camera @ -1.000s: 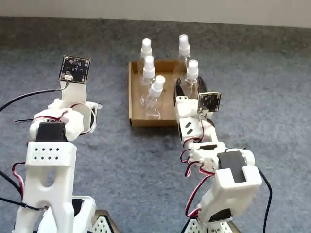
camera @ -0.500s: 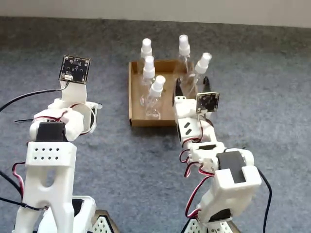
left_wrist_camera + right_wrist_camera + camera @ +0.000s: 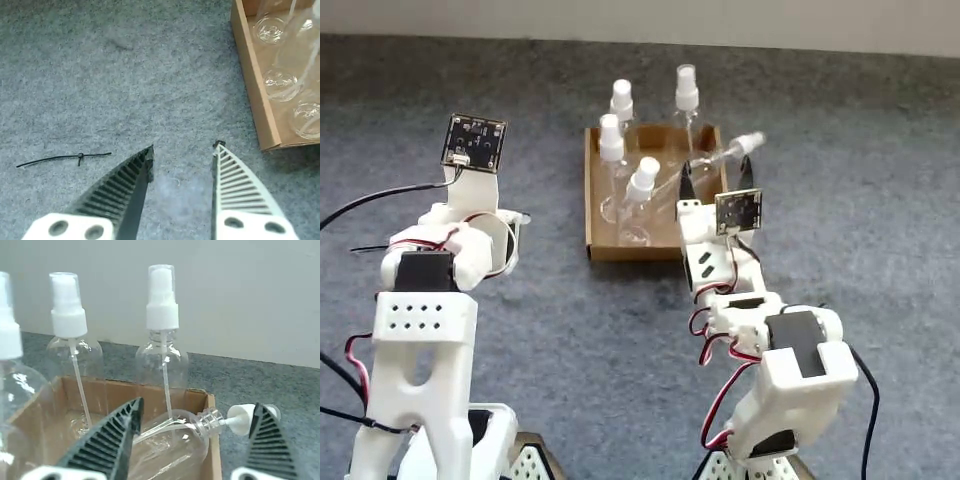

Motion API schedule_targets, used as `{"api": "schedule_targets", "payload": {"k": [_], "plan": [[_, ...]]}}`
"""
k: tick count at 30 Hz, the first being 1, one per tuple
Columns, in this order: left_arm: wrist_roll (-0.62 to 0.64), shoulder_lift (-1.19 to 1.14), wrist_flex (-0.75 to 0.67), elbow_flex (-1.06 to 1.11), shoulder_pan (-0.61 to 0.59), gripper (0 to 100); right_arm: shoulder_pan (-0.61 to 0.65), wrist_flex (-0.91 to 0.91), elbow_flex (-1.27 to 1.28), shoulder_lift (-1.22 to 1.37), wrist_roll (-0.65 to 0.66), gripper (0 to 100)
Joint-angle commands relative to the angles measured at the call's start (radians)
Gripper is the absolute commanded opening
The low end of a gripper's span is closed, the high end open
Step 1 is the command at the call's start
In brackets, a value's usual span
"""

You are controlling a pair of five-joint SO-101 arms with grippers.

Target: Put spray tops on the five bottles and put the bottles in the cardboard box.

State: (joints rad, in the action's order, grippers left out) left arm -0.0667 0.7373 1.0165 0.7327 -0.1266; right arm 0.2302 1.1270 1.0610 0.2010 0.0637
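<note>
Right wrist view: the right pincer (image 3: 198, 405) is spread wide, a jaw on either side of a tipped bottle (image 3: 170, 440) that leans over the right wall of the cardboard box (image 3: 116, 390), its spray top (image 3: 241, 421) poking outside. Whether either jaw touches it I cannot tell. Two upright bottles (image 3: 612, 165) stand in the box, and two far bottles (image 3: 687, 100) at its far wall. The left pincer (image 3: 184, 147) is also spread and holds nothing. It hangs over the grey counter (image 3: 100, 75) left of the box's near corner, near a black cable tie (image 3: 62, 158).
</note>
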Motion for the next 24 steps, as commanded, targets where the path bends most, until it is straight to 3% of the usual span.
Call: {"api": "schedule_targets", "payload": {"k": [1, 7, 19, 21, 24], "plan": [[0.003, 0.007, -0.018, -0.005, -0.015, 19, 0.002, 0.019, -0.042, -0.016, 0.017, 27.5], [0.003, 0.007, -0.018, -0.005, -0.013, 19, -0.025, 0.019, -0.042, -0.071, 0.015, 26.6], [0.003, 0.015, -0.028, -0.004, -0.015, 19, -0.104, 0.016, 0.185, -0.553, 0.021, 0.1], [0.011, 0.039, -0.029, -0.004, -0.018, 19, -0.113, -0.044, 0.240, -0.674, 0.021, 0.5], [0.069, 0.176, -0.034, 0.044, -0.018, 19, -0.114, -0.320, 0.289, -0.903, 0.021, 0.5]]}}
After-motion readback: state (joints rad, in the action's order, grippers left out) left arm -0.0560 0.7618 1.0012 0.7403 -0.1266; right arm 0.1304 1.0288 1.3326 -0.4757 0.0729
